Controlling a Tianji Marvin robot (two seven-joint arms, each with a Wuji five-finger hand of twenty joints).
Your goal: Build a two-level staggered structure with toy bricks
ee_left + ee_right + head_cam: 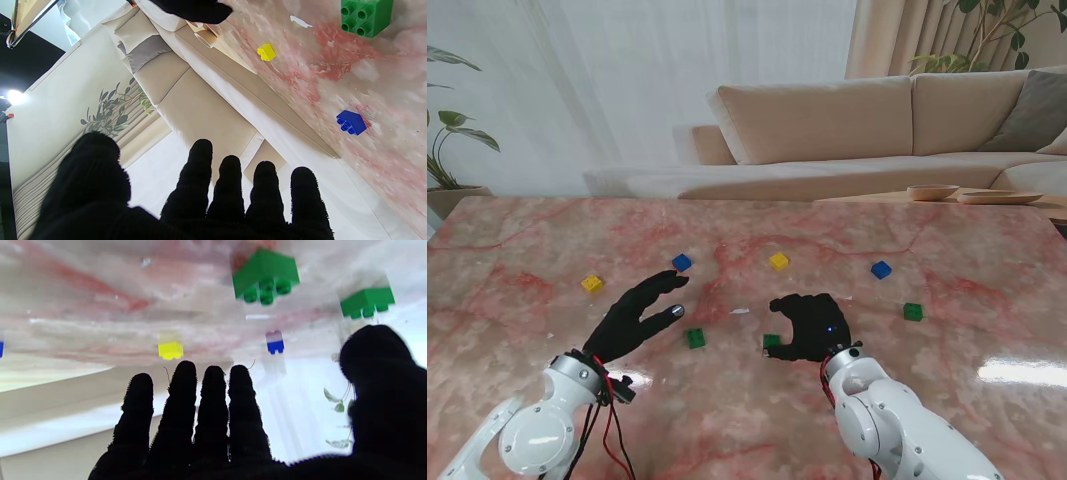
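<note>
Loose bricks lie apart on the marble table; none are stacked. My right hand hovers palm down, open and holding nothing. A green brick sits on the table just beside its thumb. A second green brick lies to the left, next to my left hand. That hand is raised, its fingers spread, and holds nothing. Farther from me are a blue brick and a yellow brick.
A second yellow brick lies at the far left. On the right are another blue brick and a third green brick. A beige sofa stands past the table's far edge, with wooden dishes beside it.
</note>
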